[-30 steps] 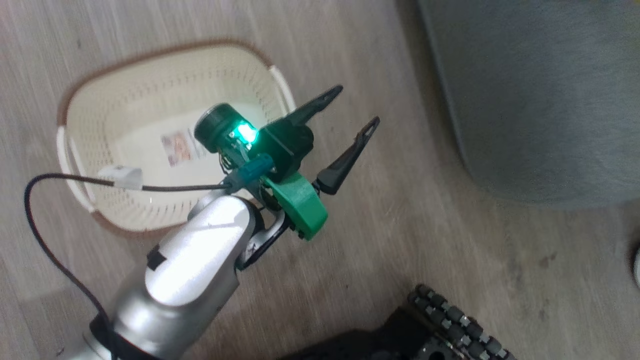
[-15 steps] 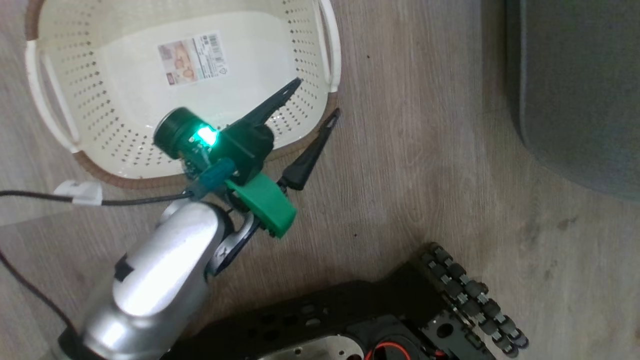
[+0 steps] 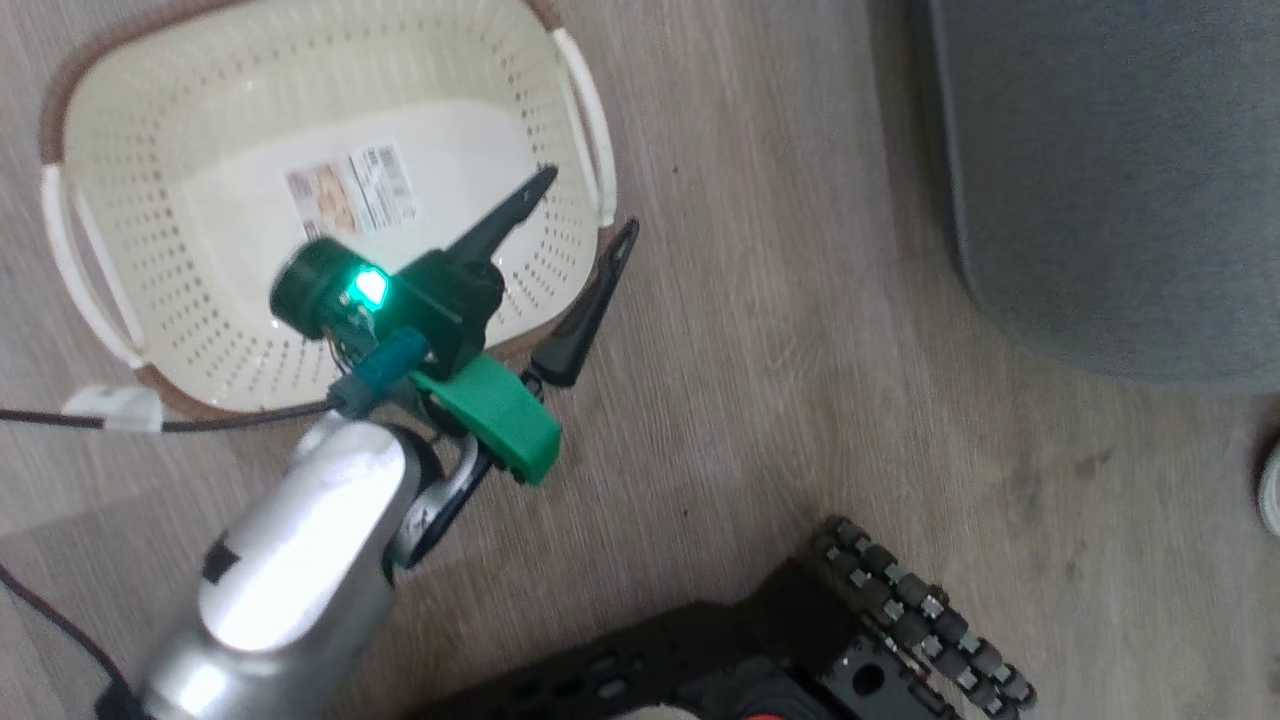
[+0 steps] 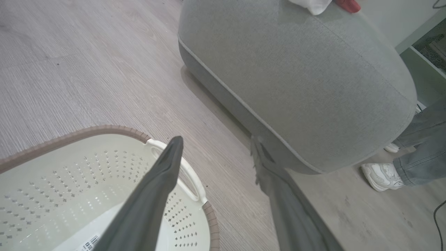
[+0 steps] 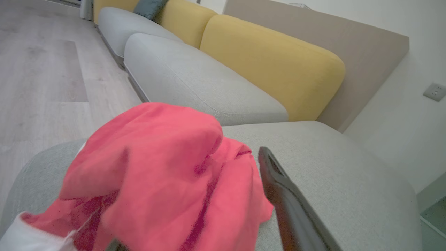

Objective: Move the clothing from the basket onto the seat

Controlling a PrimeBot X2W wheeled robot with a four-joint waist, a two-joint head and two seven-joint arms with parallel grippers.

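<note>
The basket (image 3: 110, 190) stands on the floor with just a label sticker on its bottom; its rim also shows at the lower left of the left wrist view (image 4: 87, 132). My left gripper (image 3: 590, 200) hangs open over the basket's right handle, nothing between its fingers (image 4: 163, 181). The grey seat (image 3: 1100, 180) lies to the right. Red clothing (image 5: 156, 167) is heaped on the seat (image 5: 331, 167), a white piece (image 5: 21, 240) beneath it. My right gripper (image 5: 223, 157) is open at the heap; the red fabric covers its left finger. White clothing (image 4: 313, 5) and a red piece (image 4: 346, 5) lie on the seat top (image 4: 296, 69).
My dark wheeled base (image 3: 900, 620) fills the bottom of the head view. A person's white shoe (image 4: 379, 174) and a jeans leg (image 4: 421, 153) stand beside the seat. Yellow backrests (image 5: 271, 62) and further grey cushions (image 5: 195, 80) run behind. A black cable (image 3: 200, 425) trails from my left wrist.
The head camera has moved, so the whole picture shifted. My left gripper stays open and now sits over the basket's right rim instead of beyond it.
</note>
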